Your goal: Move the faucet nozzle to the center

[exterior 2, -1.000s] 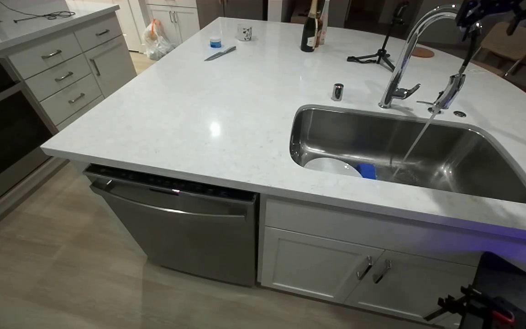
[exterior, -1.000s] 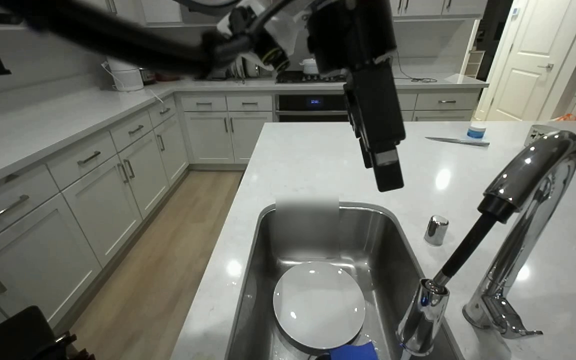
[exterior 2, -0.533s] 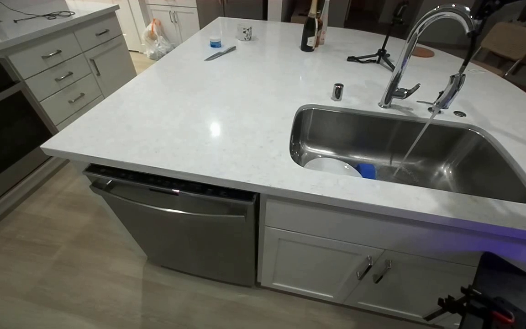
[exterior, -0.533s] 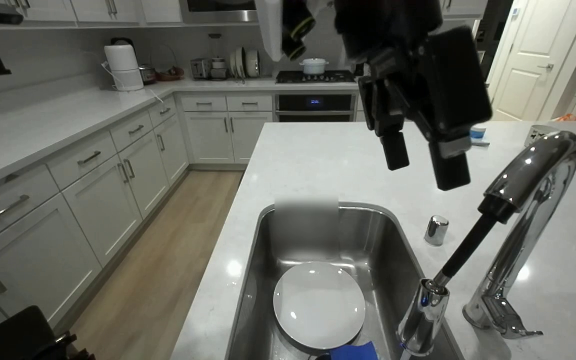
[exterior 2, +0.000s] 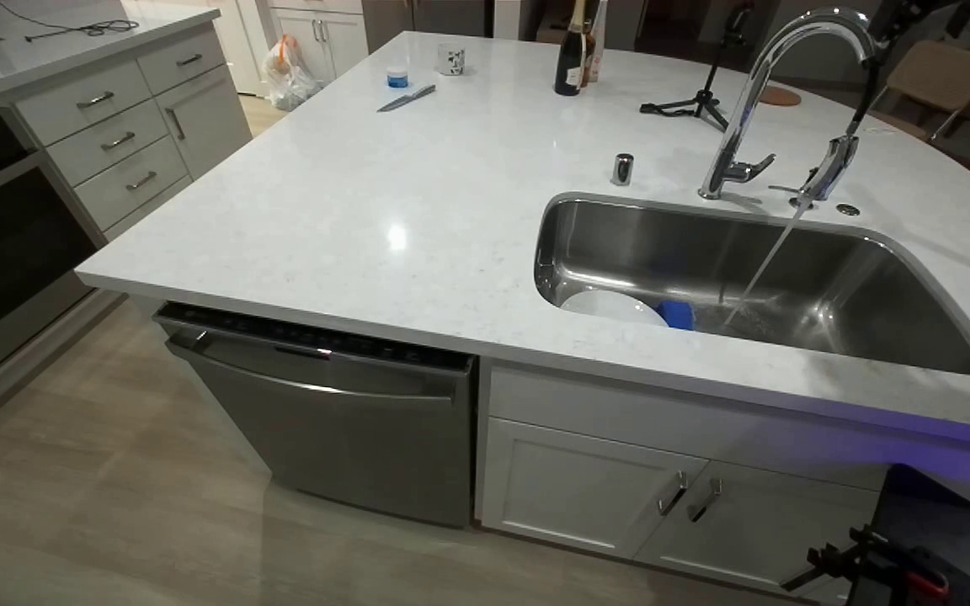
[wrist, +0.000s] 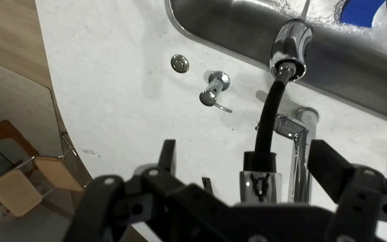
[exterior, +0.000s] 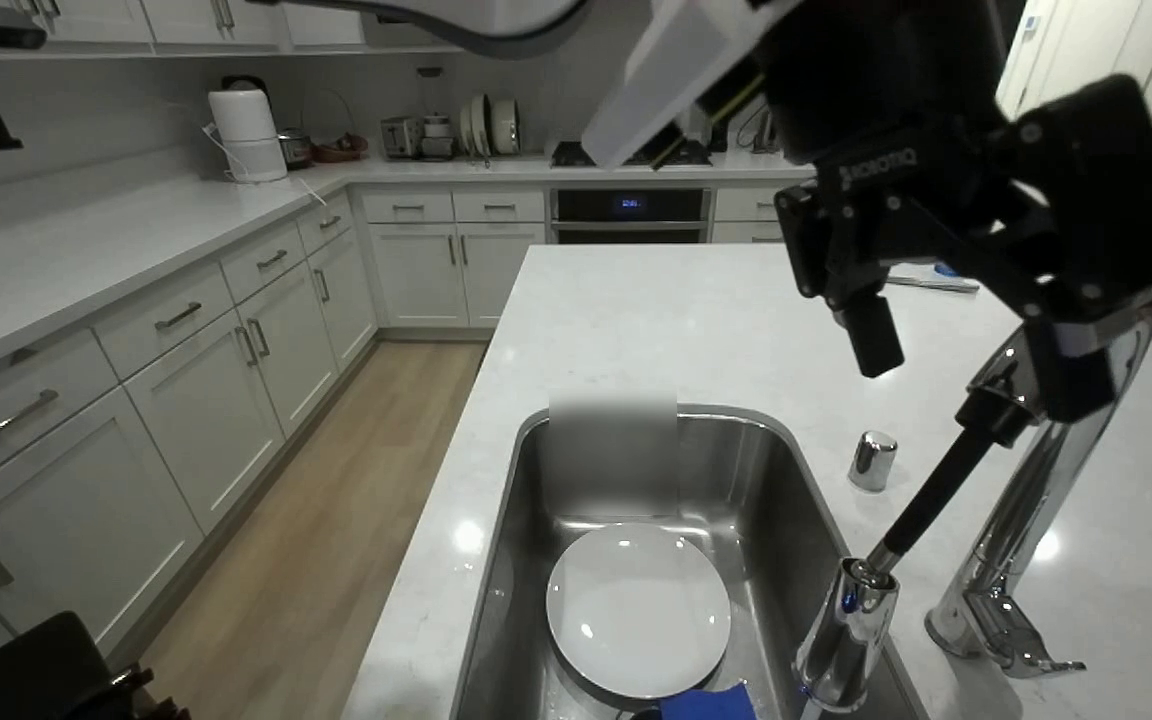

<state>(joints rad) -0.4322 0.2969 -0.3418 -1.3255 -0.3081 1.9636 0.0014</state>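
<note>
Surface [exterior 2: 350, 194] runs pale and wide around the sink [exterior 2: 796, 286], whose middle, I judge, is where the water should fall. Behind it stands the faucet [exterior: 1036, 495]; I expect it to turn about its base, so I should lead it round in an arc rather than drag it straight. A plate [exterior: 638, 610] lies in the sink, well apart from me. My hand [wrist: 243, 149] is spread, pinching nothing. In the wrist view the spout end [wrist: 260, 186] shows between my fingers [wrist: 328, 164], near the middle; I should keep it there before closing, or one finger will likely shove it first. Whether I am low enough, I cannot tell. The nozzle [wrist: 291, 47] hangs tipped by the faucet-side rim, not over the middle. Its black hose [wrist: 270, 114] is probably too limp to steer with, so I would hold the slick chrome firmly and go slowly. Thinnest is the stream [exterior 2: 767, 261] falling into the sink; a jerk could fling it.
</note>
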